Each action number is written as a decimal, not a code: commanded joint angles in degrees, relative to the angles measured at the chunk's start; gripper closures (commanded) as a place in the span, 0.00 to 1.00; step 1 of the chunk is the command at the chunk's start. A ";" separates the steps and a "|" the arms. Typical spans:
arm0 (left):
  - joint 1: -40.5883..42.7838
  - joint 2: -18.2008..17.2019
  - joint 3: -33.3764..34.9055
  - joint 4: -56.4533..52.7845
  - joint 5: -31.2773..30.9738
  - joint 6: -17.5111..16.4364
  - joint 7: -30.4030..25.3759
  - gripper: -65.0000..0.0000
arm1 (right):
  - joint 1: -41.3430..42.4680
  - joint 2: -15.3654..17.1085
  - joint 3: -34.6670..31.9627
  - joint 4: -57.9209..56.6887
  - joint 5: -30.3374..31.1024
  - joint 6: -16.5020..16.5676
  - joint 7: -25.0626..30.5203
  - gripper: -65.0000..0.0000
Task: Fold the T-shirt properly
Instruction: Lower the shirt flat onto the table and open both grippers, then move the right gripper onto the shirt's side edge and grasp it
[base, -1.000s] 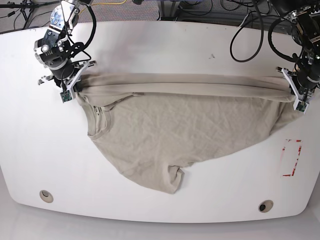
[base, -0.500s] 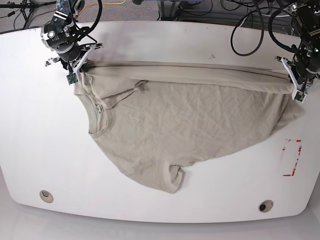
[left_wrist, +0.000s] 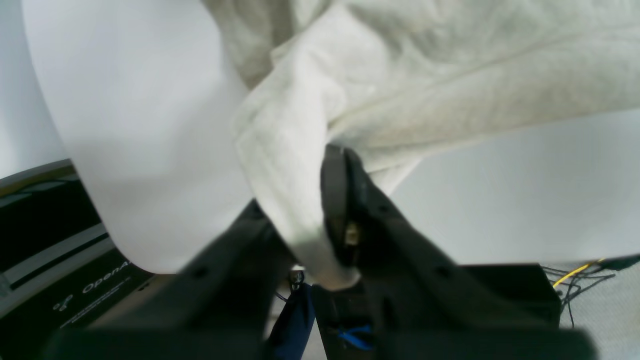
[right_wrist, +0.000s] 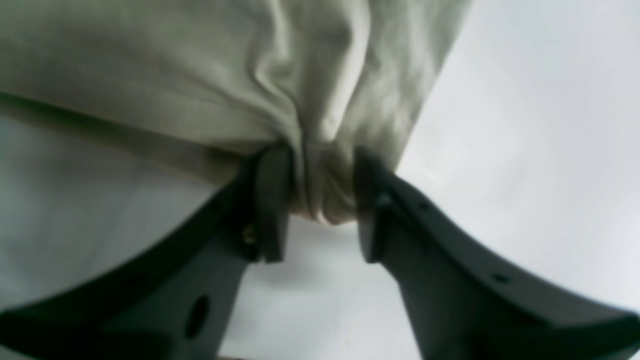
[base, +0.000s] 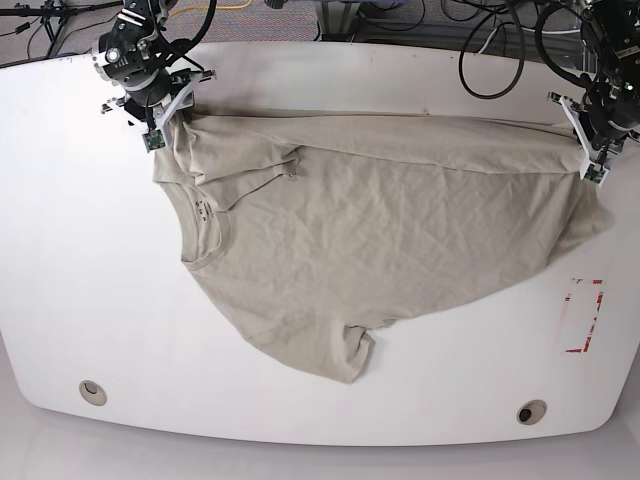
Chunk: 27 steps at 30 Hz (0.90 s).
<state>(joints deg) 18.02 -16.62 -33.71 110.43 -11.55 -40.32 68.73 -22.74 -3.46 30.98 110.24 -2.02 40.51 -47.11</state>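
The beige T-shirt (base: 370, 225) lies spread on the white counter (base: 60, 260), its far edge stretched between the right fingers (base: 160, 118) and the left fingers (base: 591, 160), both close to the counter's far rim. In the right wrist view the right fingers (right_wrist: 270, 200) stand slightly parted with a bunched corner of cloth between them, while the left fingers (left_wrist: 345, 200) appear to pinch a fold of hem, though blur leaves that grip uncertain. Nearward of both fingers the shirt's collar and sleeve trail toward the front, with bare counter open on either flank.
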 joint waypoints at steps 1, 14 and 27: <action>1.19 -1.00 -0.79 1.08 0.43 0.32 -0.47 0.75 | -0.95 -0.27 0.01 2.34 0.22 -0.51 0.91 0.46; 3.74 -0.56 -1.58 1.00 0.52 0.32 -0.47 0.30 | -2.62 -2.38 -0.26 4.89 0.66 -0.51 0.91 0.31; 1.89 -0.74 -7.21 1.17 0.43 0.32 -0.47 0.31 | -4.99 -2.21 -0.34 5.41 0.22 -0.51 0.83 0.31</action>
<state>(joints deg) 21.04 -16.34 -40.14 110.48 -10.98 -40.07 68.99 -26.20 -6.04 30.39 114.50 -2.11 40.10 -46.94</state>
